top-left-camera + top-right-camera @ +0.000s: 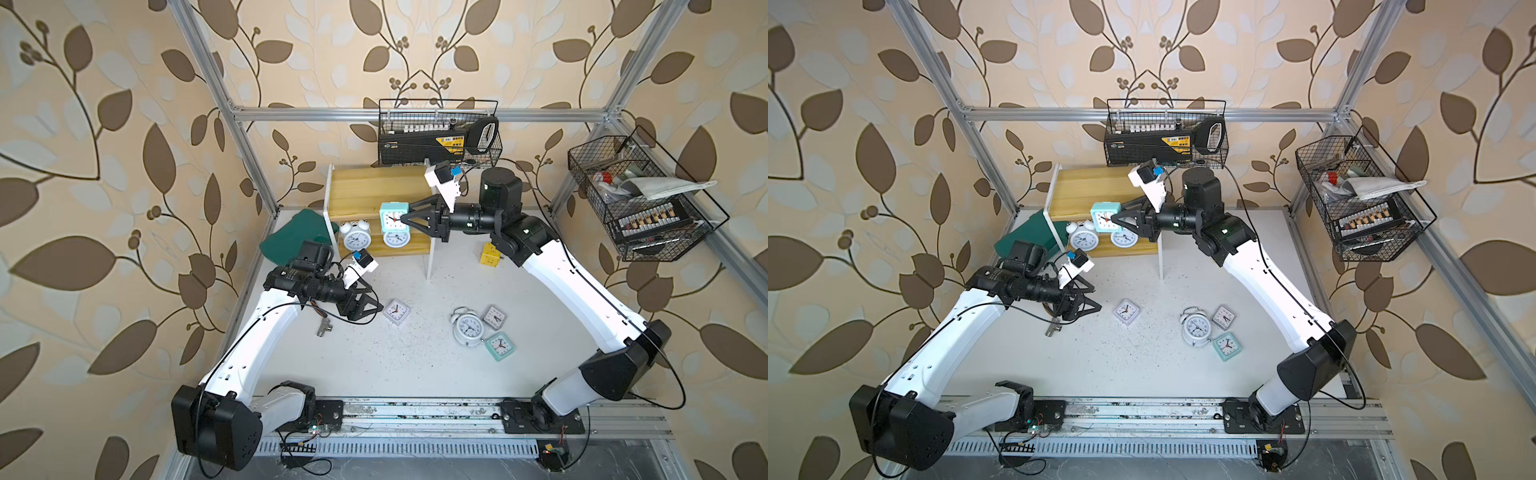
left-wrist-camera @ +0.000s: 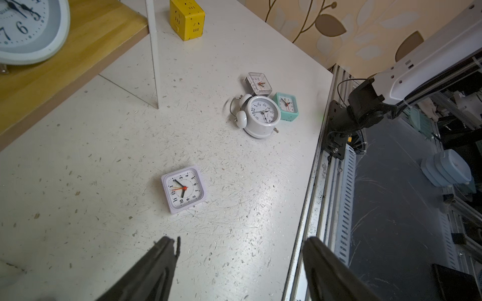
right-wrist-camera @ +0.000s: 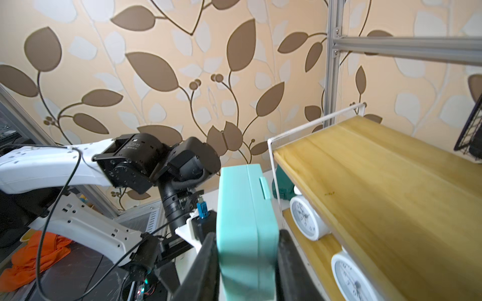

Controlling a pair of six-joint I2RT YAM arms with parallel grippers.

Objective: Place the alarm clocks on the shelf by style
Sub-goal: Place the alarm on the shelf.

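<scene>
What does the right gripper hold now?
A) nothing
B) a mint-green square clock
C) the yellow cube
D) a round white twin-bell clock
B: the right gripper is closed on a mint-green square clock, held up in front of the shelf.

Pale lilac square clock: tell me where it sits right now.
In a top view the pale lilac clock lies face up on the table, just off the open left claw, apart from the round white clock.

Bright, even light; warped edges
</scene>
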